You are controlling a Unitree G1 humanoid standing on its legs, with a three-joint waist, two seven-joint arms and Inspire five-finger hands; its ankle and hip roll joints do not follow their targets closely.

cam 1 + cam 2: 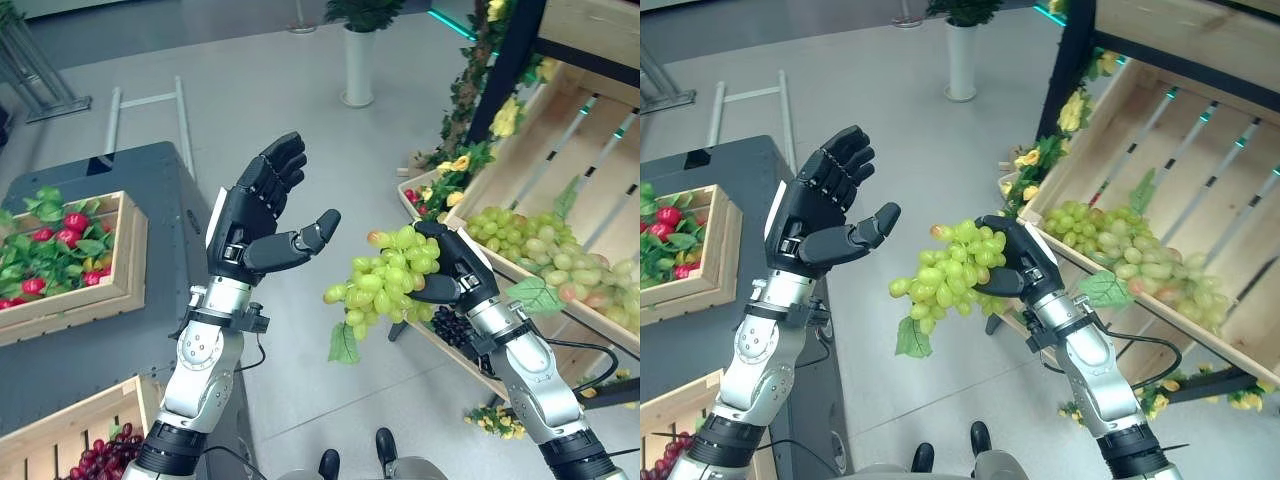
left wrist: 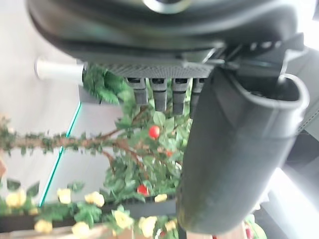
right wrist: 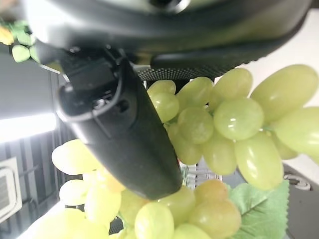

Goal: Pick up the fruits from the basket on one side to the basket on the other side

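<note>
Grapes (image 1: 385,280), a green bunch, hang in mid-air at the scene's centre, gripped by the right hand (image 1: 455,272), whose fingers (image 3: 124,134) curl round the cluster. At 9 o'clock from the bunch, the left hand (image 1: 262,215) is raised with fingers spread wide, holding nothing. More grapes lie in the crate (image 1: 600,150) at 3 o'clock. A crate of red fruit (image 1: 60,250) sits on the dark tabletop (image 1: 150,180) at 9 o'clock.

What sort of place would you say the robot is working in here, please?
Probably a mock fruit stall or shop display: slanted wooden crates holding green grapes, a crate of red fruit among leaves on a dark table, and yellow flower garlands.
</note>
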